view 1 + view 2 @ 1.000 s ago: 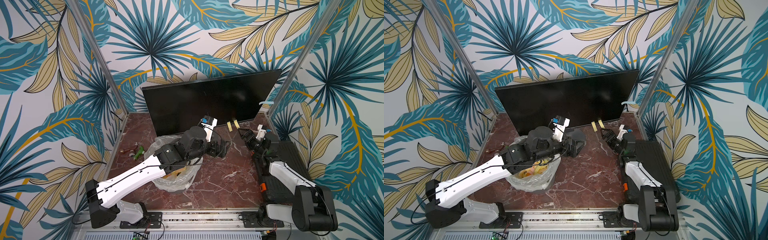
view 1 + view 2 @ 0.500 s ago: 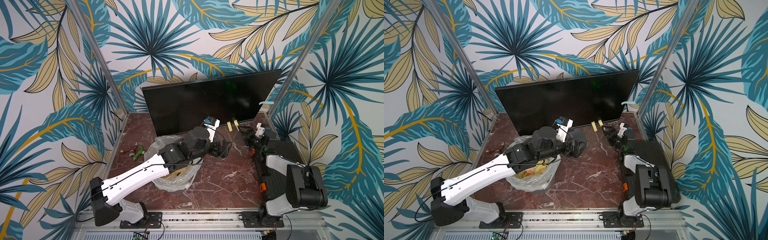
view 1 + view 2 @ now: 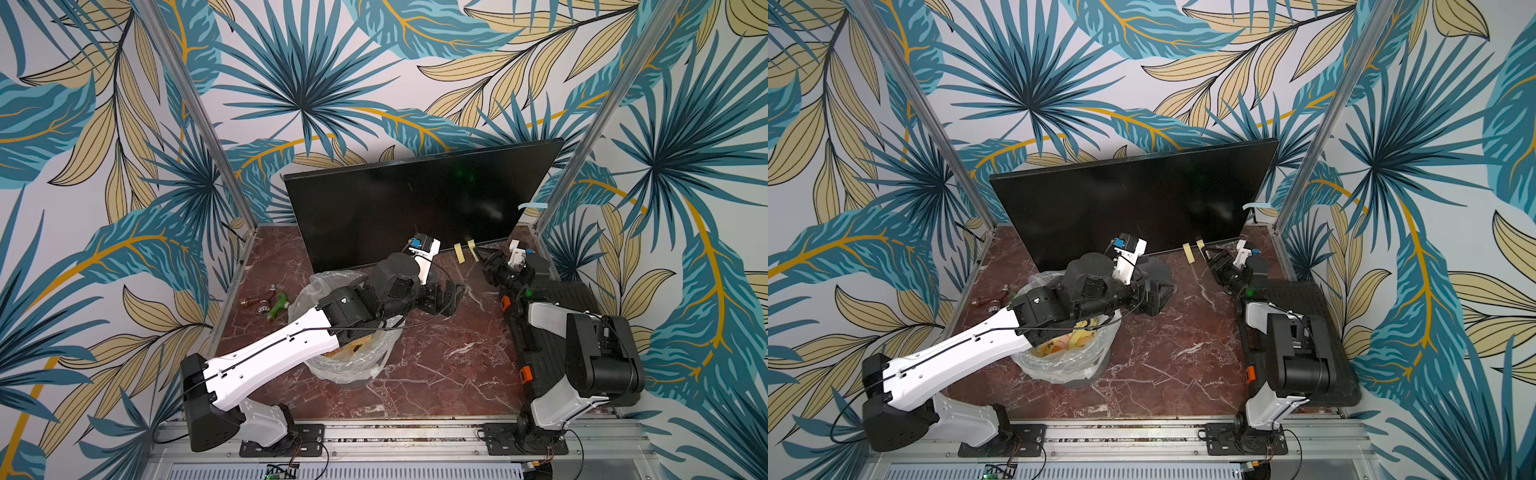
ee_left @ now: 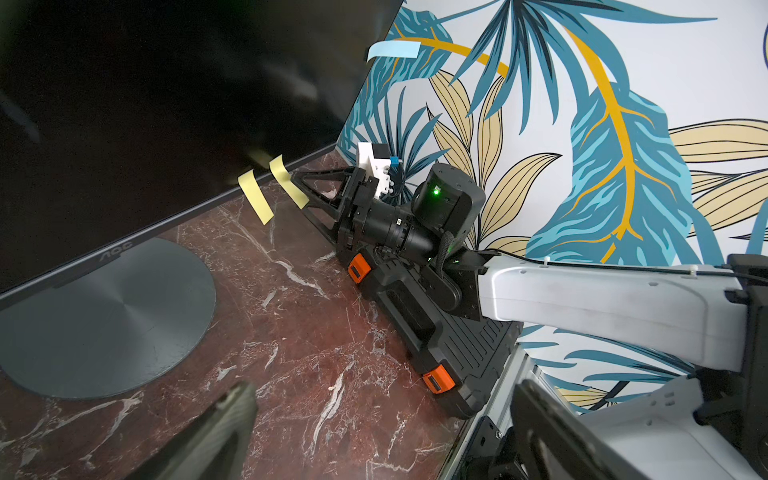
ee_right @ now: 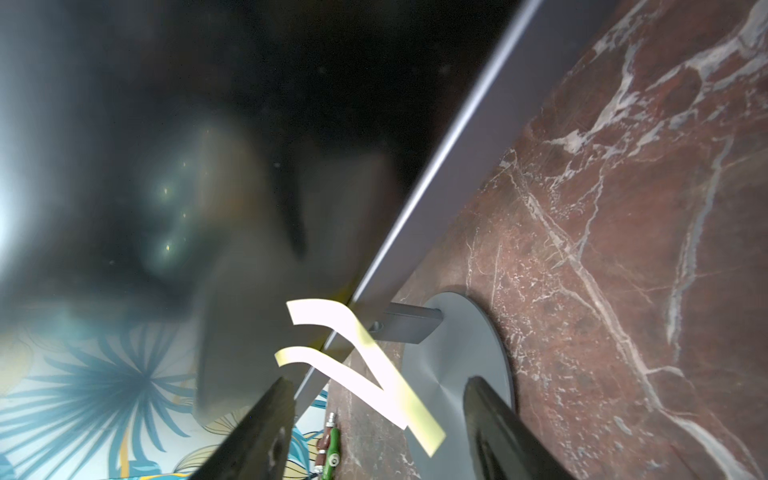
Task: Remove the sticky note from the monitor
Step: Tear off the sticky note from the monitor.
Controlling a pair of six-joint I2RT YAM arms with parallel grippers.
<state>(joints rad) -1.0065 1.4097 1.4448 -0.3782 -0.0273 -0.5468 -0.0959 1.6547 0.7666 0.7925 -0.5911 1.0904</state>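
1. overall, a red-brown marble top (image 3: 436, 365) with white veins lies under both pairs of fingers.
2. wallpaper (image 3: 124, 124) of teal and tan palm leaves covers the walls on three sides. bare metal posts (image 3: 195, 104) stand at the back corners.
3. the monitor (image 3: 415, 208) stands at the back with its dark screen just beyond the right fingers. its round grey foot (image 4: 104, 316) rests on the marble ahead of the left fingers.
4. the left gripper (image 4: 382, 388) hangs above the marble, its fingers spread wide with nothing between them.
5. the right gripper (image 5: 376, 382) has its fingers (image 5: 262, 424) apart. a yellow sticky note (image 4: 289, 183) and a second yellow sticky note (image 4: 255, 197) hang from the monitor's lower edge in the gap between them, and neither finger visibly touches a note.
6. a blue sticky note (image 4: 392, 49) juts from the monitor's side edge, well apart from the right fingers.
7. a black ribbed case (image 4: 453, 345) with orange latches (image 4: 358, 268) lies behind the right fingers, under that arm.
8. a bin lined with clear plastic (image 3: 1075, 370) sits behind the left fingers and holds yellow scraps (image 3: 1067, 338).
9. the only writing that can be read is "aoc" (image 4: 117, 252) on the monitor's lower frame, above the foot.
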